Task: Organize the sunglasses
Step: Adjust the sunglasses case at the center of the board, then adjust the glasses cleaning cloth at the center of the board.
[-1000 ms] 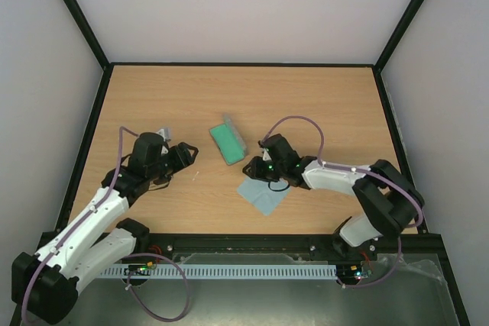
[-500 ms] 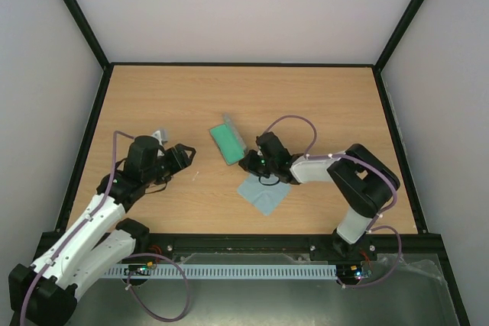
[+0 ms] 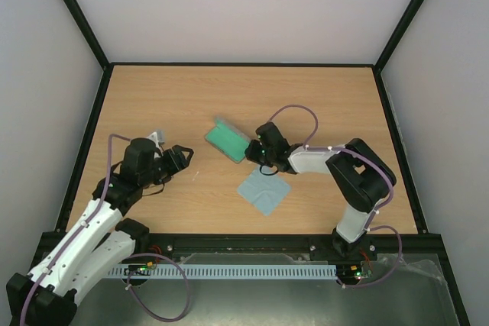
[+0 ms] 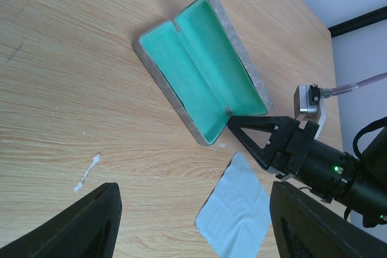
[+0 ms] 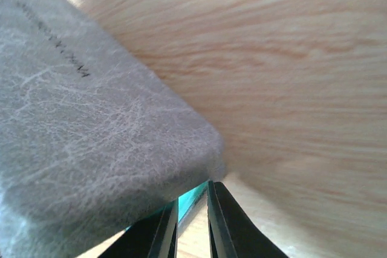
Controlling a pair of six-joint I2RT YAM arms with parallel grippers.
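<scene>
The sunglasses are out of view in every frame. A grey case with green lining (image 3: 225,140) lies open near the table's middle, and the left wrist view shows it empty (image 4: 199,70). My right gripper (image 3: 252,153) is at the case's near right corner. Its jaws (image 5: 192,222) are almost together, pinching the thin green-edged wall below the grey outer shell (image 5: 78,131). My left gripper (image 3: 182,156) hovers left of the case. It stands open (image 4: 199,222) with only table and cloth between its fingers.
A light blue-grey cloth (image 3: 263,191) lies flat just in front of the case, under the right wrist (image 4: 239,216). Small white flecks (image 4: 87,170) mark the wood left of it. Black frame rails border the table.
The right gripper has closed on the case's corner and pushed away and slightly right, so the case has turned and lies flatter. The left arm has drawn back slightly.
</scene>
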